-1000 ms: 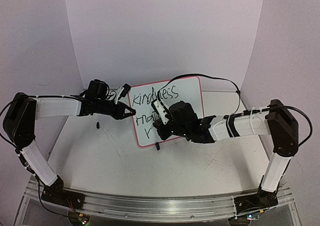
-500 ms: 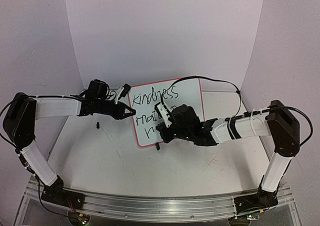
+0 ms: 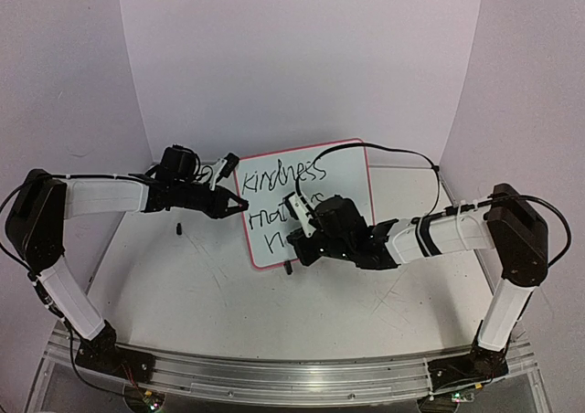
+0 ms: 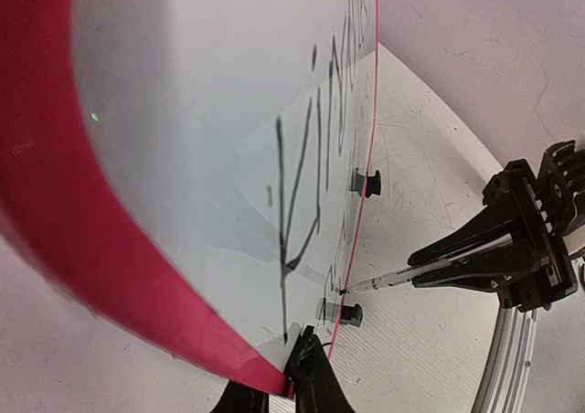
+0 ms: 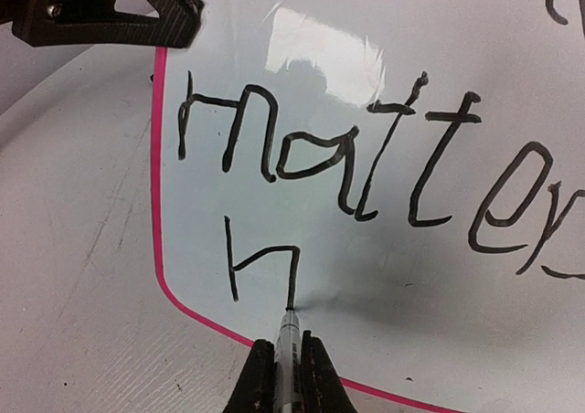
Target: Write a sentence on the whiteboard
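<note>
The whiteboard [image 3: 345,177] is stood on the grey table [image 3: 201,290], in the middle, between the two arms. Its left edge is pinched by the left gripper [image 3: 239,203], whose fingers are pressed tight on the red rim [image 4: 55,212]. A black marker [image 5: 289,335] is held in the right gripper [image 5: 288,376], with both fingers squeezed on it. The marker's tip is touched to the board near the bottom left corner. The sentence [image 5: 379,171] is written in black. "Kindness" is seen on top and "matter", cut off at the picture's edge, under it. Only a few strokes are made on the third line.
</note>
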Robot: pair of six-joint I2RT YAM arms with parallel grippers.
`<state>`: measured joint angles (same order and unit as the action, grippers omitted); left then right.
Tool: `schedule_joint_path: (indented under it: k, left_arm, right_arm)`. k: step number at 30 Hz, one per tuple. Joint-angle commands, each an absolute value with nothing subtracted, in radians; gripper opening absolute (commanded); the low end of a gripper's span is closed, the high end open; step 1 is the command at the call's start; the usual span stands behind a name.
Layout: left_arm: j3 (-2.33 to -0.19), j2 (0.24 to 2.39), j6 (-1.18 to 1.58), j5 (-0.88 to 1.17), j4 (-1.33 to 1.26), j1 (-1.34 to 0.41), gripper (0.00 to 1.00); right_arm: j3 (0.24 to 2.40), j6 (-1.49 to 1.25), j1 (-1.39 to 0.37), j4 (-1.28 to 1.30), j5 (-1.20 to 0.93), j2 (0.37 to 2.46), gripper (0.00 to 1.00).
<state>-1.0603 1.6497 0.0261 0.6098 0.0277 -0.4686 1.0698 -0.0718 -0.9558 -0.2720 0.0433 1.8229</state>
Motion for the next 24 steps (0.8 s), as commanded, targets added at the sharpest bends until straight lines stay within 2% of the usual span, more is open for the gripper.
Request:
schedule_joint_path:
  k: [1,24]
  left_arm:
    - [-1.072,1.682,-0.069,0.367,0.057,-0.455,0.00]
    - [-1.071,1.684,-0.072,0.364,0.058,-0.455,0.00]
  right_arm:
    - [1.095,-0.085,-0.946,-0.289,0.069,1.821,0.00]
    - [1.125,-0.095,-0.927,-0.318,0.183,1.799,0.00]
